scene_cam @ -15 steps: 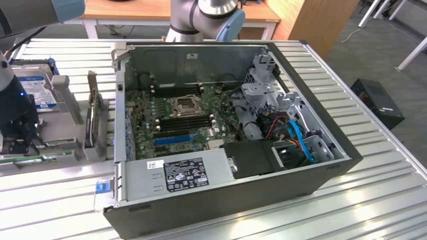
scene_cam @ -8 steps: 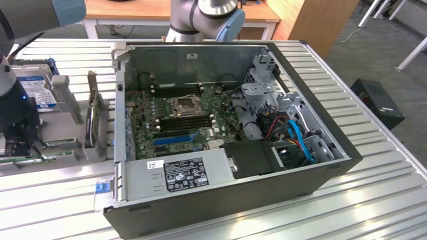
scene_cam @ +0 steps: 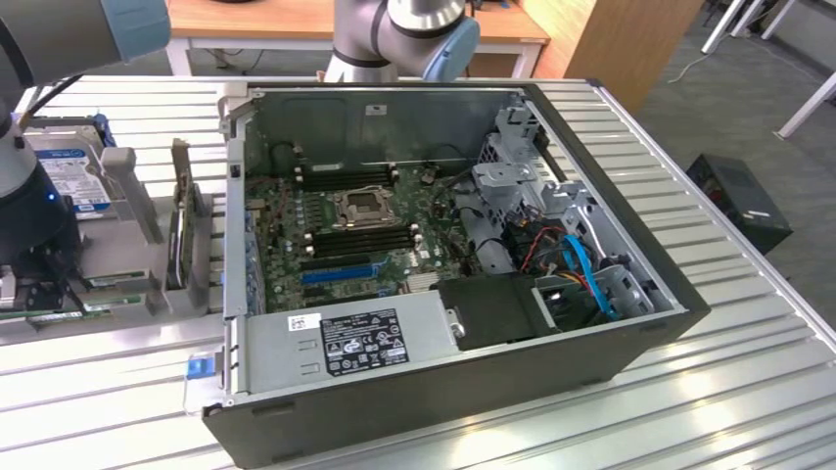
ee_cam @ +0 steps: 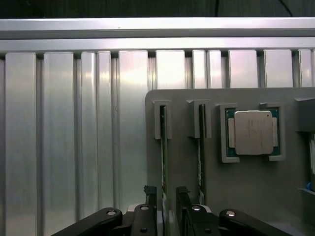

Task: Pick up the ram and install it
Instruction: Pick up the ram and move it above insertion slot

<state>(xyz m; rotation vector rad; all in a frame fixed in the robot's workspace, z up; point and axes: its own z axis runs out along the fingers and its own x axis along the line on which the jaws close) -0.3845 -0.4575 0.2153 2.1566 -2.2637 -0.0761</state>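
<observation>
Now, claw (ee_cam: 166,191): open, with its two dark fingers (ee_cam: 150,195) standing either side of the ram and a slit of space showing on one side.
Ram (ee_cam: 164,147): a thin stick on edge, seated in a slot of the grey holder and running between the fingers.
Second stick (ee_cam: 202,142): on edge in the neighbouring slot, just beside the ram and parallel to it.
Chip (ee_cam: 253,132): a square silver processor lying flat in its own pocket, past the second stick.
Holder (ee_cam: 246,196): a grey tray lying on the table at the exterior view's left, beside the computer case.
Table (ee_cam: 59,137): ribbed metal slats.
Card (scene_cam: 191,233): upright in the holder, between the arm and the case.
Hard drive (scene_cam: 72,168): blue-white label, at the holder's far end.
Computer case (scene_cam: 523,382): open, lying on its side mid-table, with the board facing up.
Power supply (scene_cam: 359,338): a silver box along the case's near side.
Socket (scene_cam: 359,206): mid-board, with long dark slots on either side.
</observation>
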